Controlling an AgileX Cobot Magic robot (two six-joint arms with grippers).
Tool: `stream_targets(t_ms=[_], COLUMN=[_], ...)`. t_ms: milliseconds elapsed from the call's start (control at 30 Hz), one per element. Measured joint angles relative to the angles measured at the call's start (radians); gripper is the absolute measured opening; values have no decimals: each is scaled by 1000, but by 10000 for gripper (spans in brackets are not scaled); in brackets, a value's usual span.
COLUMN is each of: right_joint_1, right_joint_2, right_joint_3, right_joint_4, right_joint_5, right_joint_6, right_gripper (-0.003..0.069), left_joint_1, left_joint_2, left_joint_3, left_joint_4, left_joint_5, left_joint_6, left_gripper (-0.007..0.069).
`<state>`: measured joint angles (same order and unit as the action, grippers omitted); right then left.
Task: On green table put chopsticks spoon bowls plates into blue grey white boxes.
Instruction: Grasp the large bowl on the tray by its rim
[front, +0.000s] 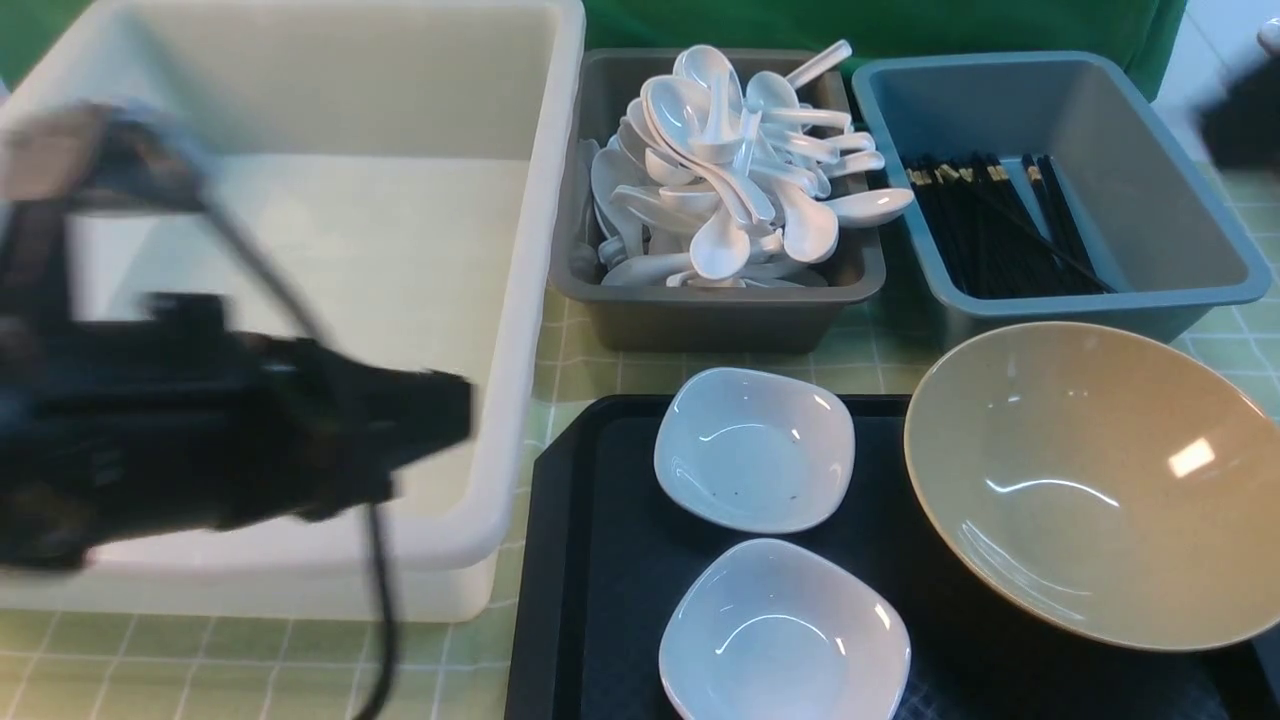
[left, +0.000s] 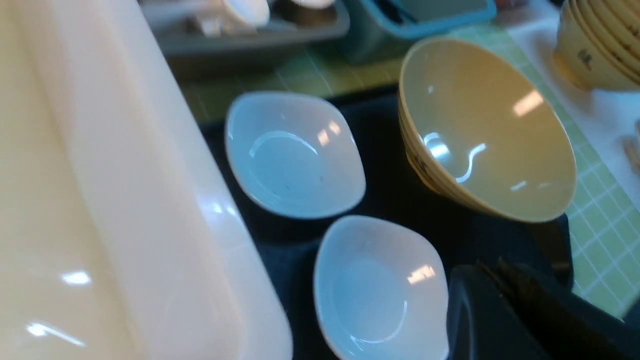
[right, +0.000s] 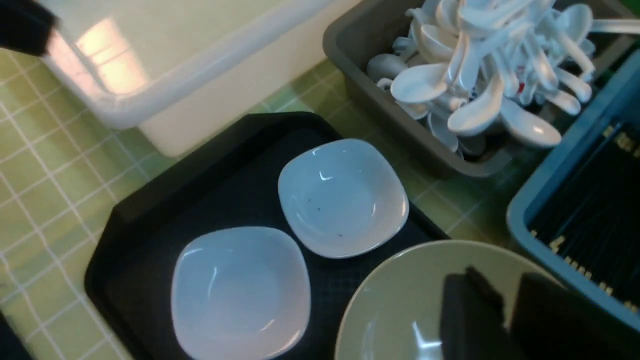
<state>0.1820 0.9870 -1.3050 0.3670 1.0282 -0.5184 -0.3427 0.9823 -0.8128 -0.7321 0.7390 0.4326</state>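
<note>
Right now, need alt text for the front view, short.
A black tray on the green table holds two white plates and a large olive-tan bowl. Behind stand a white tub, a grey box heaped with white spoons and a blue box of black chopsticks. The blurred left gripper shows in front of the tub.

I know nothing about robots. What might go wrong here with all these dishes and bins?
1. The spoons are heaped above the rim of the grey bin; a bump might tip some out.
2. The far white dish and the near white dish sit almost touching on the black tray, so lifting one may nudge the other.
3. The olive bowl is glossy, wide and looks tilted; a grip by the right pincer above it might slip.
</note>
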Motion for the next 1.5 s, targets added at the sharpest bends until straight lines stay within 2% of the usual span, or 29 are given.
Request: stream_targets(t_ms=[33, 67, 200, 300, 400, 467, 567, 767, 933, 967, 1033, 1133, 1233, 1500], right_joint_1=[0, 0, -1, -1, -1, -1, -1, -1, -1, -1, -1, -1, -1, 5], right_joint_2=[-14, -133, -299, -412, -486, -526, -543, -528, -524, -524, -524, -524, -524, -445], right_joint_3=[15, 147, 322, 420, 449, 449, 449, 449, 449, 449, 449, 449, 448, 314], right_joint_4=[0, -3, -4, -5, -8, -9, -9, -9, -12, -13, -14, -14, -16, -18], right_joint_5=[-17, -61, -85, -112, -149, -169, -178, -156, -155, -155, -155, -156, -159, -100], right_joint_6=[3, 14, 43, 75, 95, 100, 101, 101, 101, 100, 99, 99, 80, 22], right_gripper=[92, 47, 25, 24, 24, 24, 24, 26, 26, 26, 26, 28, 32, 38], left_joint_1=[0, -32, -104, -178, -234, -274, -297, -302, -302, -302, -302, -302, -301, -275], left_joint_2=[0, 93, 279, 479, 641, 787, 933, 1153, 1221, 1230, 1235, 1235, 1231, 1099], left_joint_3=[-7, -49, -181, -351, -479, -618, -746, -942, -987, -988, -988, -994, -996, -994], left_joint_4=[-7, -33, -55, -52, -32, -25, -23, 18, 20, 20, 20, 16, 9, 54], left_joint_5=[2, 23, 77, 117, 142, 172, 208, 250, 224, 221, 221, 224, 231, 357], left_joint_6=[0, 15, 18, -25, -70, -92, -120, -227, -239, -240, -237, -229, -225, -185], left_gripper=[0, 3, 34, 127, 221, 325, 391, 434, 428, 407, 328, 116, 29, 17])
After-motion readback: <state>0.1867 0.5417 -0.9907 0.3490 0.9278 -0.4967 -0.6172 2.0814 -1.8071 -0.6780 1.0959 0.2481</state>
